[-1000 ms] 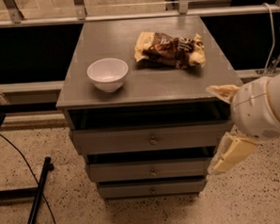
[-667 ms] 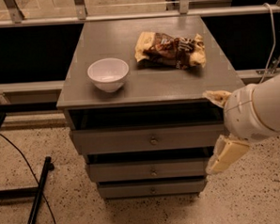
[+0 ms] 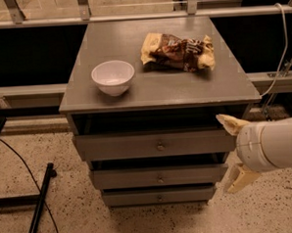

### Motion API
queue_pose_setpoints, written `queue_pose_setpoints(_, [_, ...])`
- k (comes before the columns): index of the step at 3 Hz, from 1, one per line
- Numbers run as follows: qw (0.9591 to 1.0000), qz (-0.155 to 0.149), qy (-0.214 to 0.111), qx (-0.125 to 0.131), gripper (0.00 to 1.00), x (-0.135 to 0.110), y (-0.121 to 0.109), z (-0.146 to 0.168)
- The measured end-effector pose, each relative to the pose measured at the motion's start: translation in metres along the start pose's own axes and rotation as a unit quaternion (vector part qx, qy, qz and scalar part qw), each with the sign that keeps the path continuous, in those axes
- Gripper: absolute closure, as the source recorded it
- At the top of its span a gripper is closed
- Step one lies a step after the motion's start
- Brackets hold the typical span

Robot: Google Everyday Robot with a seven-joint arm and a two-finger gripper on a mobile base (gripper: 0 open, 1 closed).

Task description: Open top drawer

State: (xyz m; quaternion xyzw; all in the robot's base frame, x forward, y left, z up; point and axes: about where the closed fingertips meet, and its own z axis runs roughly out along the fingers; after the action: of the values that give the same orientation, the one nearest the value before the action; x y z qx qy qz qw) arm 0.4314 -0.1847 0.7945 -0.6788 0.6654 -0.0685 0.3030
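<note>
- Three grey drawer fronts stack at the front of a small grey wooden cabinet (image 3: 159, 94). The top drawer (image 3: 128, 146) is the widest and tallest and sits directly under the overhanging top slab.
- One small round metal knob (image 3: 160, 146) sits at the centre of its plain flat front. A dark gap runs between the slab's front edge and the front's upper edge; how far the drawer stands out cannot be told.
- Both lower fronts (image 3: 139, 177) are narrower and shorter, each with its own small knob, stepping inward toward the floor.
- At the cabinet's right front corner is the gripper (image 3: 223, 153), a smooth white rounded wrist carrying two cream, wedge-shaped fingers (image 3: 230, 124).
- Its fingers are spread wide and hold nothing. The upper tip lies just beside the top drawer's right end and the lower tip beside the lower fronts' right edge; contact cannot be told.
- The knob lies well to the left of both tips, with bare drawer front between.
- On the slab, a glossy white round bowl (image 3: 113, 77) stands upright near the left front, and a crinkled brown-and-yellow snack bag (image 3: 178, 51) lies toward the right rear, well apart from it.
- Speckled stone floor (image 3: 142, 224) lies open before the drawers. At the left, a black stand (image 3: 40, 205) and thin cable (image 3: 21, 162) cross it.
- Behind the cabinet runs a pale metal rail (image 3: 131, 16).
</note>
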Motion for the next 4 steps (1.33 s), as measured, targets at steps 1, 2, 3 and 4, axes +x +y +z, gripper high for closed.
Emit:
queue_pose_setpoints(1, [0.9998, -0.017, 0.002, 0.011, 0.00, 0.001, -0.005, -0.001])
queue_pose_setpoints(2, [0.9997, -0.022, 0.005, 0.006, 0.00, 0.004, -0.009, 0.007])
queue_pose_setpoints(3, [0.9990, -0.038, -0.022, -0.006, 0.00, 0.009, -0.002, 0.041])
queue_pose_setpoints(4, [0.9975, -0.057, -0.037, -0.020, 0.00, 0.023, 0.012, 0.086])
